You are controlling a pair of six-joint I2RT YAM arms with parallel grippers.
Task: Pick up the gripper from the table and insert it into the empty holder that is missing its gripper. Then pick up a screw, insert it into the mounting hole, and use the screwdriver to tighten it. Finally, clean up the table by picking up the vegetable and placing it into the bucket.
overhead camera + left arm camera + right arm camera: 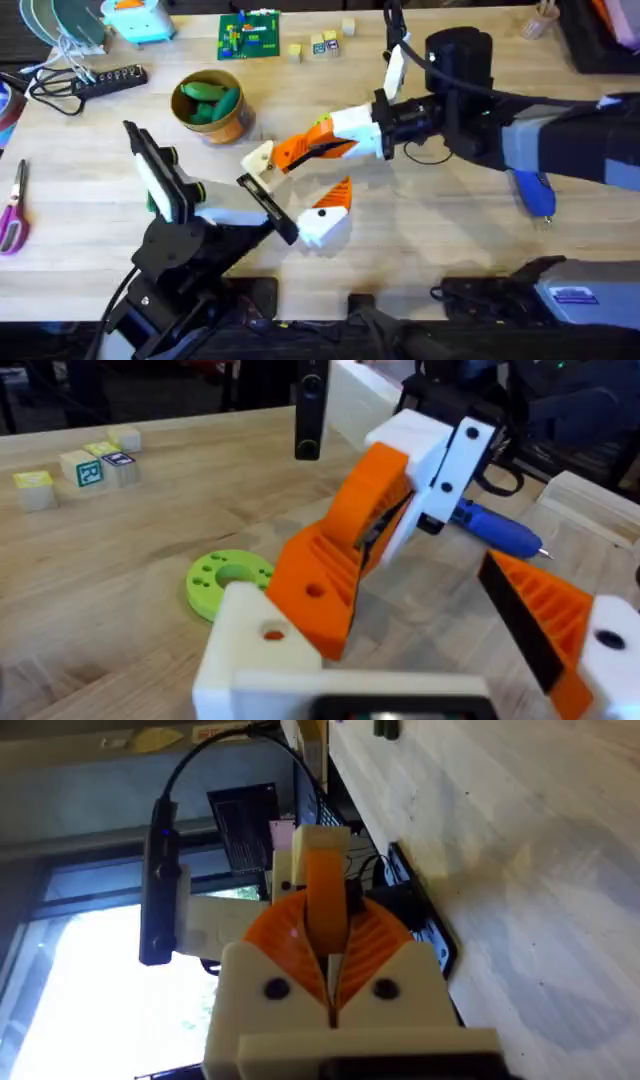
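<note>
Right pincer carries the orange fingertip to the left arm's bare white holder

The right gripper (305, 150) is pinched shut on the gripper (325, 905), the orange wedge clamped edge-on between its pads; its long axis runs along the fingers, pointing toward the bench's left edge. Just ahead of the tip sits the holder (255, 645), the left arm's bare white finger block, with its mounting hole (272, 632) showing. The left gripper (300, 200) stands spread, its other finger already orange-padded. The right arm reaches in level from the right edge; the left arm rises from the near left corner. The screwdriver (535, 192) lies under the right arm; the bucket (210, 105) toward the far left already holds green vegetables.
</note>
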